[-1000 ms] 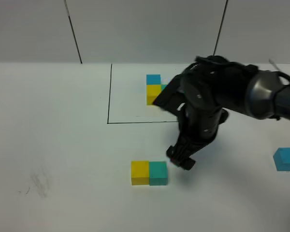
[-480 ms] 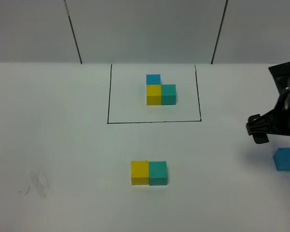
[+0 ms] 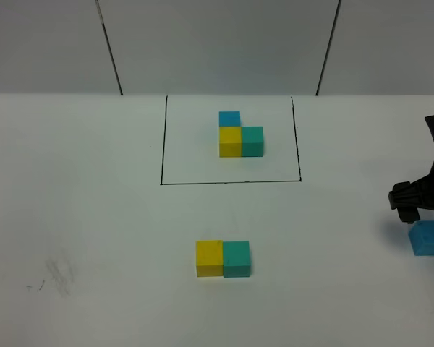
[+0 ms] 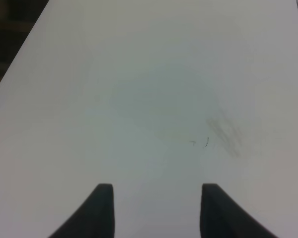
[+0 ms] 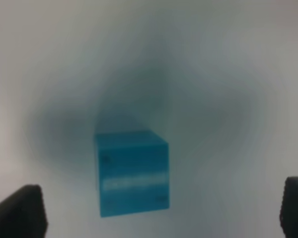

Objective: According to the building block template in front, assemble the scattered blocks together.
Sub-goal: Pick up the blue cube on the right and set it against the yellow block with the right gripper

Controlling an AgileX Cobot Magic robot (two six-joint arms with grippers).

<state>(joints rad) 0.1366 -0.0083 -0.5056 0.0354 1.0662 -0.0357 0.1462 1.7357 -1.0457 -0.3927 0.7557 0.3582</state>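
The building block template [image 3: 231,137] is a black-lined rectangle at the back holding a joined blue, yellow and teal-green L. A loose yellow cube [image 3: 209,258] and a loose teal-green cube [image 3: 236,259] sit side by side, touching, near the front middle. The loose sky blue cube [image 3: 428,238] lies at the far right edge; it also shows in the right wrist view [image 5: 132,171]. My right gripper [image 5: 161,218] is open, hovering just above and behind it, its fingertips [image 5: 21,208] wide apart. My left gripper [image 4: 156,208] is open over bare table, out of the high view.
White table with a faint smudge [image 3: 58,273] at the front left, also in the left wrist view [image 4: 226,131]. The table's dark edge [image 4: 10,54] runs beside the left gripper. A white wall [image 3: 217,43] stands behind.
My right arm has swung from beside the yellow and teal-green pair far to the right, and now hangs over the sky blue cube. The cubes have not moved.
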